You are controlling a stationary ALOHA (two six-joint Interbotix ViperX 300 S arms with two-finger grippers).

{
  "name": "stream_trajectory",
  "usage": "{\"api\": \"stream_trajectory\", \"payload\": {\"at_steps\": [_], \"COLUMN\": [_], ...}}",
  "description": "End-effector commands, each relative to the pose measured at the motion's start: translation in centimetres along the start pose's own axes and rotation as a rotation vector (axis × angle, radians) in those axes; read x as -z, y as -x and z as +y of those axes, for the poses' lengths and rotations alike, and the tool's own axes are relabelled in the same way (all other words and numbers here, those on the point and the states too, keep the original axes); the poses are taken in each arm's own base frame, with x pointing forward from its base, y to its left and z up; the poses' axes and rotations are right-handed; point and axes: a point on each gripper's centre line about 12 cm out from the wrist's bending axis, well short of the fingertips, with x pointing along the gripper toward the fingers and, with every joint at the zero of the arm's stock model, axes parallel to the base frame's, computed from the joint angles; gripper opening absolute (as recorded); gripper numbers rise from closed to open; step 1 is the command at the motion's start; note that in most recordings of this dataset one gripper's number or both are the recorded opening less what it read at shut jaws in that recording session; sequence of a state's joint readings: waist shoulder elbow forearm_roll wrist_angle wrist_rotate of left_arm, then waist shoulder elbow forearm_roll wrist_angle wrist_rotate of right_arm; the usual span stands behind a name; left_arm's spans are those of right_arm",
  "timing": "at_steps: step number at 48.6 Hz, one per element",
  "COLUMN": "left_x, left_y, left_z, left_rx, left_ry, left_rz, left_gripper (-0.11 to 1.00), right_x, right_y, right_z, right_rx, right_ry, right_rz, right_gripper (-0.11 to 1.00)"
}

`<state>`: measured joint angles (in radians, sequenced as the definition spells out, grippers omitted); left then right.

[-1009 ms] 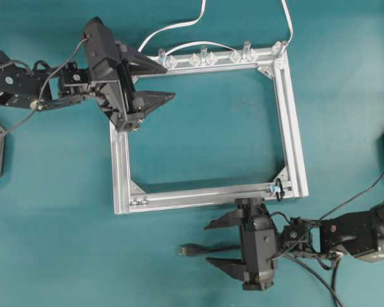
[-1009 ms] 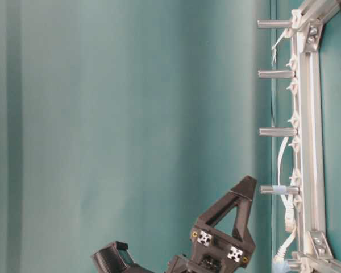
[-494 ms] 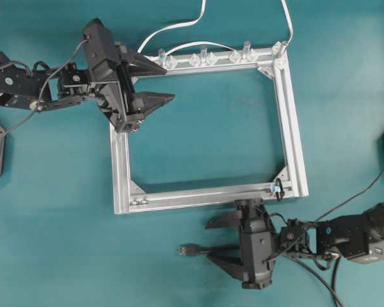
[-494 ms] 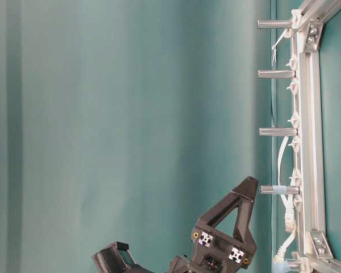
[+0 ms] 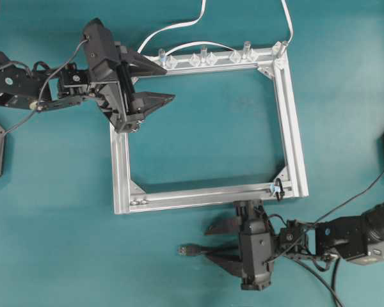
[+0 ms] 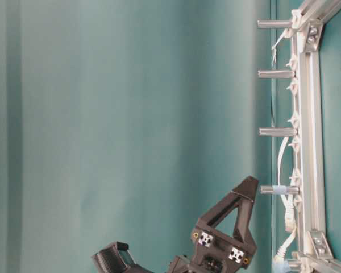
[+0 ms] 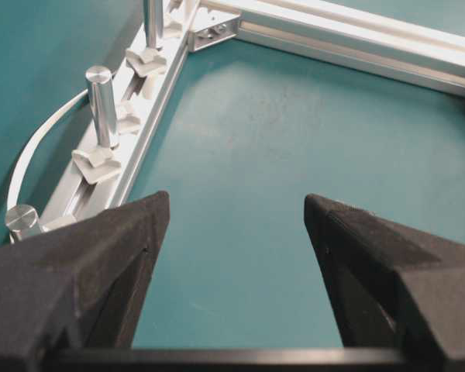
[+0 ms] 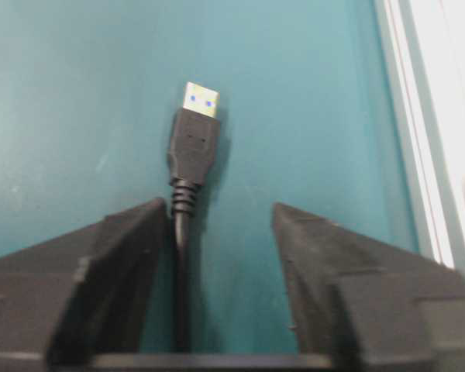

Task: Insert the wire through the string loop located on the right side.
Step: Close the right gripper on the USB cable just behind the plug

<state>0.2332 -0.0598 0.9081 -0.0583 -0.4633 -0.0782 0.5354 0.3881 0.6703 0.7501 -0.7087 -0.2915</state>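
Observation:
The wire lies on the teal table below the silver frame [image 5: 294, 128], its black plug [image 5: 184, 250] pointing left; in the right wrist view the metal tip and black body [image 8: 192, 147] show clearly. My right gripper [image 5: 210, 242] straddles the cable just behind the plug. The cable rests against the left finger [image 8: 124, 248], with a gap to the other, so the gripper [image 8: 218, 208] is open. The string loop [image 5: 278, 188] hangs on the frame's lower bar near its right corner. My left gripper [image 5: 169, 84] hovers open over the frame's upper left corner, nothing between its fingers [image 7: 236, 200].
White flat cables [image 5: 179, 27] run off the frame's top bar, which carries clear clips and short metal posts [image 5: 205, 56]. The same posts [image 7: 102, 93] stand right of my left gripper. A thick black arm cable [image 5: 365, 192] trails at the right.
My right gripper's jaws have narrowed around the wire and the gripper has shifted slightly down. The left arm has stayed put.

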Motion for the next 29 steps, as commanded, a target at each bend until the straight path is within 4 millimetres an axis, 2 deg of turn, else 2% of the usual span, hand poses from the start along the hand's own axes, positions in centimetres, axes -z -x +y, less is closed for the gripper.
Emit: {"api": "stream_trajectory", "payload": {"at_steps": [1,9,14,16,29], "left_x": [-0.7,-0.7,-0.6,-0.6,-0.5], "left_y": [0.1,0.1,0.1,0.1,0.1], "left_z": [-0.2,-0.2,-0.2,-0.2,-0.2], "left_rx": [0.007,0.007,0.007,0.007,0.006], "left_ry": [-0.005,-0.005,-0.003,-0.003,-0.003], "left_rz": [-0.022,-0.022,-0.021,-0.019,-0.015], "left_gripper": [0.76,0.76,0.76,0.76,0.76], "right_x": [-1.0,-0.6,0.0,0.1,-0.1], "right_y": [-0.2,-0.6,-0.6,-0.5,-0.2], "right_z": [0.2,0.3,0.3,0.2,0.2], "right_rx": [-0.003,-0.002,-0.005,-0.006,-0.008], "right_ry": [-0.011,-0.005,-0.001,0.001,0.001], "right_rz": [-0.027,-0.016,0.008,0.017,0.014], "right_gripper": [0.56,0.41,0.16,0.11,0.11]}}
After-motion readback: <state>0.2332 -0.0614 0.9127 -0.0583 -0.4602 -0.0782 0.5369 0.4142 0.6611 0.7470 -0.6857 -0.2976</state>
